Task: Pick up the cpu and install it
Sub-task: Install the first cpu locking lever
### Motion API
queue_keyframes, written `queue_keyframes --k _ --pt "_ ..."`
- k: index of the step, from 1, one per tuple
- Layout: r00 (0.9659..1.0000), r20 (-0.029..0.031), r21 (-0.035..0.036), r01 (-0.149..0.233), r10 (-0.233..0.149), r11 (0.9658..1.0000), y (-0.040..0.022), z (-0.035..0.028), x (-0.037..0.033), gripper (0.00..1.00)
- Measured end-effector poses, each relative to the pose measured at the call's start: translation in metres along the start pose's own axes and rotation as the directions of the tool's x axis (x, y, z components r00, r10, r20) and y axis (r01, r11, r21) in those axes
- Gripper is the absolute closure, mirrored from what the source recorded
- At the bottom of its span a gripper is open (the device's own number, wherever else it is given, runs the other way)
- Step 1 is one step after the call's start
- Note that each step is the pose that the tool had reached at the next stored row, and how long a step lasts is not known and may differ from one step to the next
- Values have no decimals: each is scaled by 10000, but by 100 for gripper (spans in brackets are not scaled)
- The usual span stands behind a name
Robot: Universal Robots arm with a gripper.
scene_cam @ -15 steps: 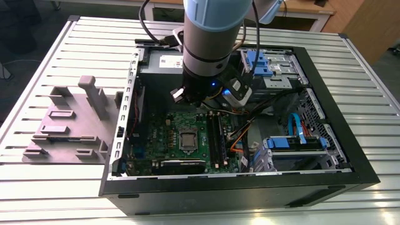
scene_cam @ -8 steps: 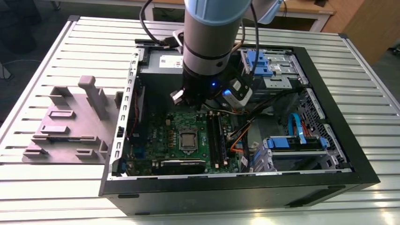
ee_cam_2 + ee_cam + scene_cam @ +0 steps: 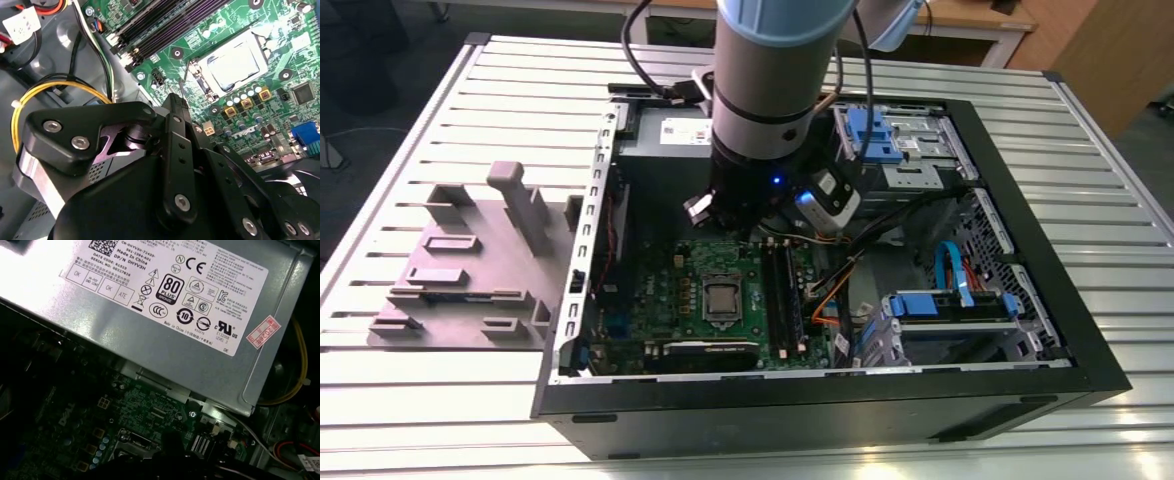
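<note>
CPU (image 3: pixel 234 64), seen silvery in the socket (image 3: pixel 227 67) at upper right of the second wrist view, is judged light, rigid, fragile, best held by opposite edges; gripper (image 3: pixel 182 107) is closed and empty.

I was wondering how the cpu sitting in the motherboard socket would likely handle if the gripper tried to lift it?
The cpu looks like a thin flat square, so probably stiff and light. Its silvery top looks smooth, likely slippery to pinch. It lies low inside the socket frame, leaving little edge to grasp; being on the motherboard, rough contact could plausibly damage it.
</note>
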State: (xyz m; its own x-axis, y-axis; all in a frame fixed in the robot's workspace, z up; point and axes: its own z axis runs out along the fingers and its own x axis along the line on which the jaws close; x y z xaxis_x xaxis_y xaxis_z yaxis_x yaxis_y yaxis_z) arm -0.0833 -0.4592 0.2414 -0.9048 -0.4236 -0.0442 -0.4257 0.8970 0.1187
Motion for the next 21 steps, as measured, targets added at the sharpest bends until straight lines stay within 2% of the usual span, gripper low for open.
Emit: queue_keyframes --k 2,9,16,21 --pt "10000 -13 53 -77 77 10000 -2 0 0 90" --pt "9994 -148 411 -321 327 9986 -8 -2 0 90" --pt "9993 -153 427 -326 333 9986 -9 0 1 90" --pt "9993 -152 428 -337 344 9985 -57 5 14 90"
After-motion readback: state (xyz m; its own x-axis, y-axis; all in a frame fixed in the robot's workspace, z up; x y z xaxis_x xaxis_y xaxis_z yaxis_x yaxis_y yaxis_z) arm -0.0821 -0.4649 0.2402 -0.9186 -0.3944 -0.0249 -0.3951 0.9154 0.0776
